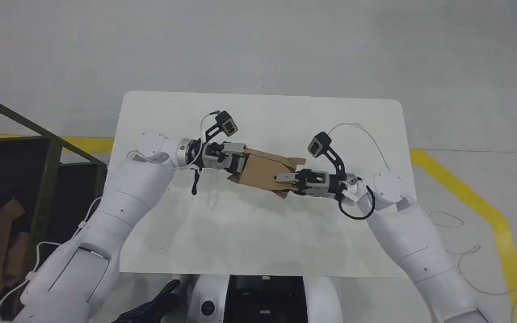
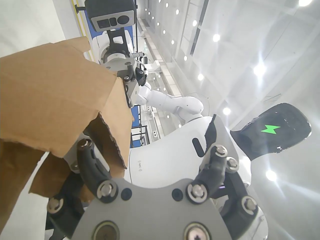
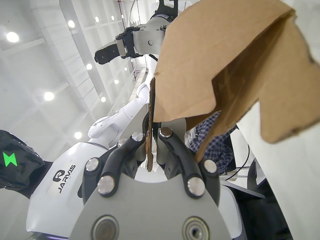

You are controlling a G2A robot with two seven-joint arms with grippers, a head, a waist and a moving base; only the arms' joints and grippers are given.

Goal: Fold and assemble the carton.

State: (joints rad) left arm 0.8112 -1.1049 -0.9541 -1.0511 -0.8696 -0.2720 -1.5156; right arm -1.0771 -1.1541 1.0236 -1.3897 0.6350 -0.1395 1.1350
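One flap edge of the carton (image 1: pixel 262 168) is pinched tight in my right gripper (image 3: pixel 150 143); my left gripper (image 1: pixel 237 161), fingers spread, sits at its other end over the table (image 1: pixel 266 234).

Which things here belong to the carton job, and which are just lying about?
Job: carton, pinched by the right gripper; left gripper, open at its other end; table beneath.
Lying about: green-framed bin beside the table, cardboard scraps in it; yellow floor tape.

Industrial hall or robotics lab: high ceiling (image 2: pixel 250 13), rows of lights (image 2: pixel 216 37), yellow floor line (image 1: pixel 452 182), white table (image 1: pixel 266 234).
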